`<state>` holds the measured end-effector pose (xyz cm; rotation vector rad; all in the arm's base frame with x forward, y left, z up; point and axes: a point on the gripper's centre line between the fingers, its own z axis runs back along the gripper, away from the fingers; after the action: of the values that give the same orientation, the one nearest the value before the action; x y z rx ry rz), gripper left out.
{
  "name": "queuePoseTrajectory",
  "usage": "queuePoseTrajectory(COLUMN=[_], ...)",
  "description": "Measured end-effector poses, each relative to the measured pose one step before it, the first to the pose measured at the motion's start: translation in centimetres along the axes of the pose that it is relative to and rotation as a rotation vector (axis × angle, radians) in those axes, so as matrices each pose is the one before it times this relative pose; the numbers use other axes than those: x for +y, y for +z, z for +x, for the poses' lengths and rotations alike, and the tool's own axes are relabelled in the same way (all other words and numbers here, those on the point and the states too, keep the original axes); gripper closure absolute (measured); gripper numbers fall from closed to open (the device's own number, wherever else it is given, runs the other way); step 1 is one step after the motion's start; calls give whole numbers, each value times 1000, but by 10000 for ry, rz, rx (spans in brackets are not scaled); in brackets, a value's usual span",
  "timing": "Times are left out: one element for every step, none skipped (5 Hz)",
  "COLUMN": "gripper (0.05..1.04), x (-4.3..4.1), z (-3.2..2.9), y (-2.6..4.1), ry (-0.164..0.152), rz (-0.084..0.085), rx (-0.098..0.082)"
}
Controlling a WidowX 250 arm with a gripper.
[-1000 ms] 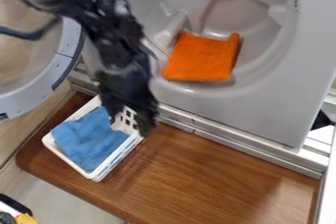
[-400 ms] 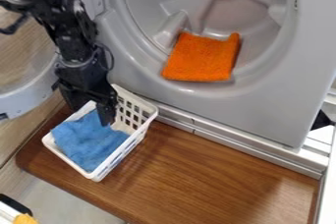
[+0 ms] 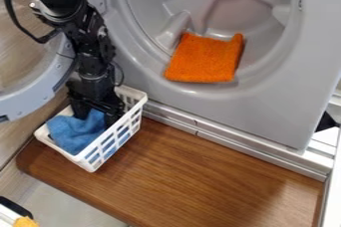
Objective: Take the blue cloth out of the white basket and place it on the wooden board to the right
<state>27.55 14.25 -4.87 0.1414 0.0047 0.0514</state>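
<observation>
The black gripper (image 3: 95,114) hangs down inside the white slatted basket (image 3: 110,143), against the upper part of the blue cloth (image 3: 75,132). Its fingertips are partly hidden by the cloth and the basket, so its grip on the cloth is unclear. The basket stands on the wooden board at the left, beside the machine's base. An orange cloth (image 3: 205,58) lies at the lower lip of the machine's round grey opening, up and to the right of the basket.
The grey machine (image 3: 266,106) takes up the upper right, with a metal rail along its base. Its round door (image 3: 25,102) stands swung out at the left, close beside the arm. The brown wooden board (image 3: 220,171) spans the lower part. A yellow item (image 3: 25,222) is at the bottom left.
The gripper has moved left, then slightly down into the basket. The basket has shifted a little up and left and is turned or tilted slightly, and the blue cloth is bunched. The orange cloth stayed put.
</observation>
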Motion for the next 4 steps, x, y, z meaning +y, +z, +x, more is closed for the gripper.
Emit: queuePoseTrajectory(gripper=[84, 144, 446, 749], x=[-42, -1303, -1455, -1504], z=[145, 205, 1, -324], y=[-201, 1, -441, 351], ry=[66, -269, -186, -343], rz=[27, -60, -82, -4], rx=[-17, -82, -194, -80])
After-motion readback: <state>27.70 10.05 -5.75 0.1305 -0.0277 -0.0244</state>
